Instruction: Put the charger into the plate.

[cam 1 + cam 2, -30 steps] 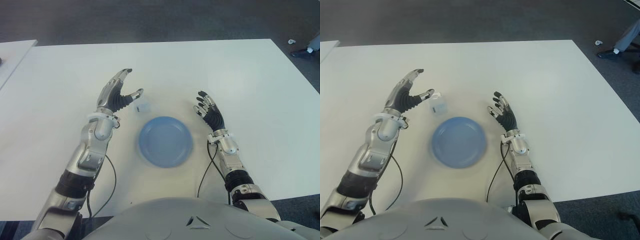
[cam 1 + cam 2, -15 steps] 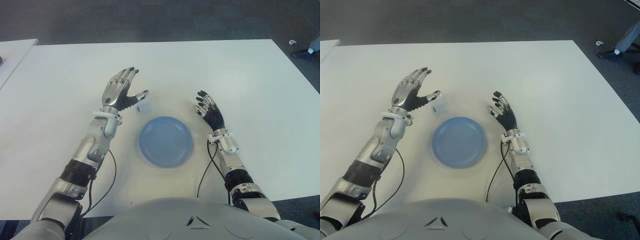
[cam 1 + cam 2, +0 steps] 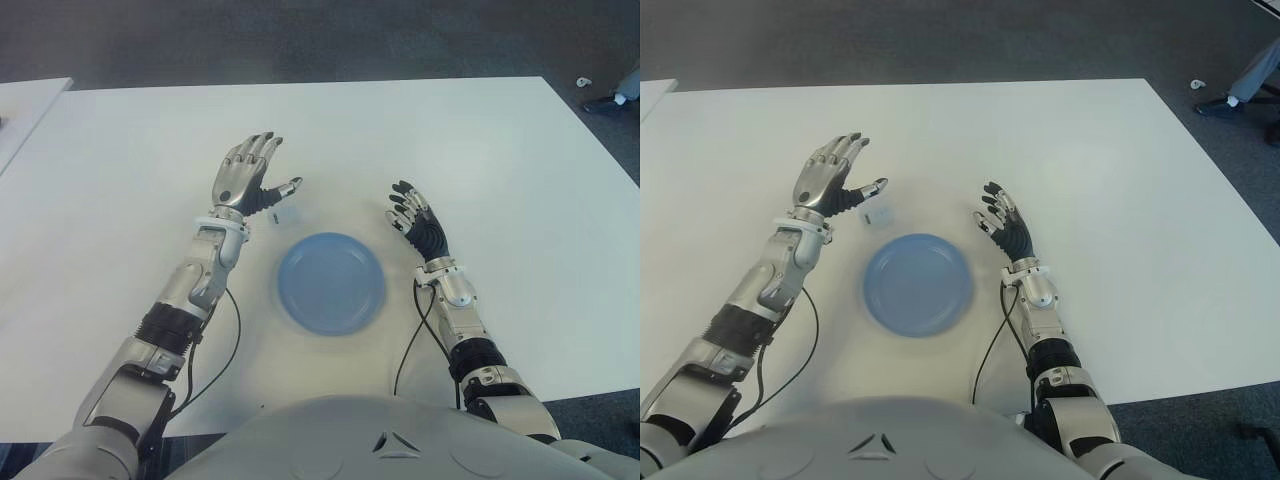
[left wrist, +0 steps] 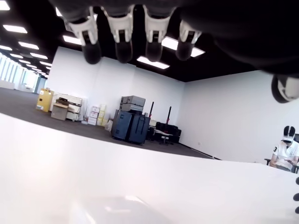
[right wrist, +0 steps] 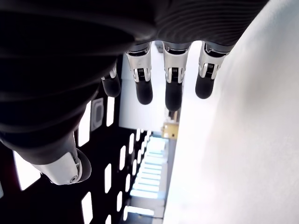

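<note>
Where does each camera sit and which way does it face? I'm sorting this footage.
Left eye: head, looking down at table; both arms show.
Right eye: same, shifted sideways; shares plate, charger, left hand, right hand.
Left wrist: under spread fingers, facing across table into an office.
Right wrist: behind spread fingers, along table edge.

No text, label, brand, number or sign can be read in any view, except a 3 on the seated person's shirt in the left wrist view

Light: bright, even, from ceiling panels.
Glare: white matt worktop washed out.
Blur: wrist views' near fingers soft.
</note>
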{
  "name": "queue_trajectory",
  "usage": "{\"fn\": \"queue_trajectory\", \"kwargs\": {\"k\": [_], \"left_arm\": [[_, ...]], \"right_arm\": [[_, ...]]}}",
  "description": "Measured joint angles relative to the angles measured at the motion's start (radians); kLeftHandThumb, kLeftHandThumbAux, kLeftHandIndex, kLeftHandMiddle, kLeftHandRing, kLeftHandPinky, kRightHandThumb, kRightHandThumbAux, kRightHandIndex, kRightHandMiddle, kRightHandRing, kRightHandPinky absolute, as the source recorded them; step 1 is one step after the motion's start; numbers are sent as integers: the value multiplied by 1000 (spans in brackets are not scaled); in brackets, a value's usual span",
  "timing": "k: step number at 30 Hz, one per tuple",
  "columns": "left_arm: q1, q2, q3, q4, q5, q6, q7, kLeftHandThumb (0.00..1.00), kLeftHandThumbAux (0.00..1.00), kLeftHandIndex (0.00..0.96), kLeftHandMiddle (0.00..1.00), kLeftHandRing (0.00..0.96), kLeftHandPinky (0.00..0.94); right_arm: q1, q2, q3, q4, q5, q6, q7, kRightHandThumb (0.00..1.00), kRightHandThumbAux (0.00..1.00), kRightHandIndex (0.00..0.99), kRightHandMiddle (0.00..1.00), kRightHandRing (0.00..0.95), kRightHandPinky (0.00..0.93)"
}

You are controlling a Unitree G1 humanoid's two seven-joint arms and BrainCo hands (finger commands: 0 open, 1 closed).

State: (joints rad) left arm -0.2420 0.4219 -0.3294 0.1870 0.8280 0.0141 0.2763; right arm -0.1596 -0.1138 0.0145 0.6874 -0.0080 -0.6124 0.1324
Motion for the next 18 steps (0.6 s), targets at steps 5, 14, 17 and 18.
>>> {"fn": "queue_trajectory", "kwargs": {"k": [5, 14, 17, 18], "left_arm": [[-1, -7, -6, 10, -1, -2, 0, 167, 169, 0, 0, 0, 0], [2, -18, -6, -1, -15, 11, -56, 181, 195, 0, 0, 0, 0], [7, -24, -6, -12, -18, 16, -68, 184, 200, 0, 0, 0, 0], [8, -25, -6, -15, -20, 17, -72, 186, 201, 0, 0, 0, 0]], "right_arm": [[1, -1, 0, -1, 0, -5, -2, 105, 657, 24, 153, 157, 134], [3, -2, -1, -2, 1, -6, 1, 95, 664, 21, 143, 144, 120], [5, -2, -1, -6, 2, -6, 2, 90, 664, 20, 144, 146, 122], [5, -2, -1, -7, 2, -6, 2, 88, 664, 21, 145, 147, 127]]}}
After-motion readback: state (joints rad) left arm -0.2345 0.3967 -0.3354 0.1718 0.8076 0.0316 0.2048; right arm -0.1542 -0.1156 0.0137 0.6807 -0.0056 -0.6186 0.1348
